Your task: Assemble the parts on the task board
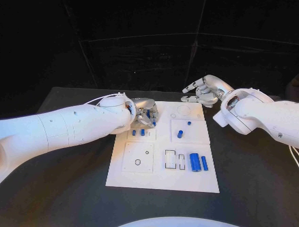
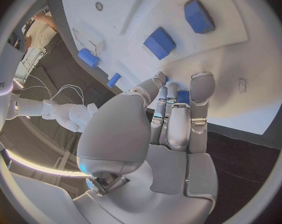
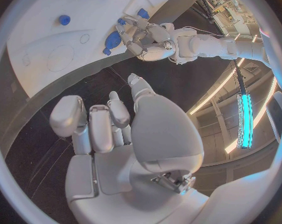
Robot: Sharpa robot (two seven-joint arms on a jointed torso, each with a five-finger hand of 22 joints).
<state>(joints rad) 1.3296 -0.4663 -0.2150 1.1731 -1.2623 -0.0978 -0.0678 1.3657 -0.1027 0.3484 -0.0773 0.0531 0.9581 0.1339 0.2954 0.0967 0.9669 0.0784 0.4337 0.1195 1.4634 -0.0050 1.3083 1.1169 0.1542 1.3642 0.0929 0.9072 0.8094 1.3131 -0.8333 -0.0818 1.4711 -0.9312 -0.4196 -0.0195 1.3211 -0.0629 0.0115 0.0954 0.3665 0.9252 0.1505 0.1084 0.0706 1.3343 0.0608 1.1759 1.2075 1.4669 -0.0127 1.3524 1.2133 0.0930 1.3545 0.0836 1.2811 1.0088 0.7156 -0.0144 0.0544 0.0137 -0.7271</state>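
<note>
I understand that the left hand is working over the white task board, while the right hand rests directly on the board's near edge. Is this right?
Not quite. The left hand is indeed over the task board, but the right hand is not on its near edge: the head view shows it at the board's far end, fingers holding nothing.

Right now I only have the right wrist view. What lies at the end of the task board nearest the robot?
Observer: In the head view, two long blue parts lie side by side near the right corner of that end of the task board.
Operator: Anything beside them?
Observer: Two empty rectangular outlines, just towards the robot's left of them.
Operator: And what are the left hand's fingers on?
Observer: In the left wrist view, a small blue part shows between the left hand fingertips, down at the board. I can't tell if it's gripped.
</note>
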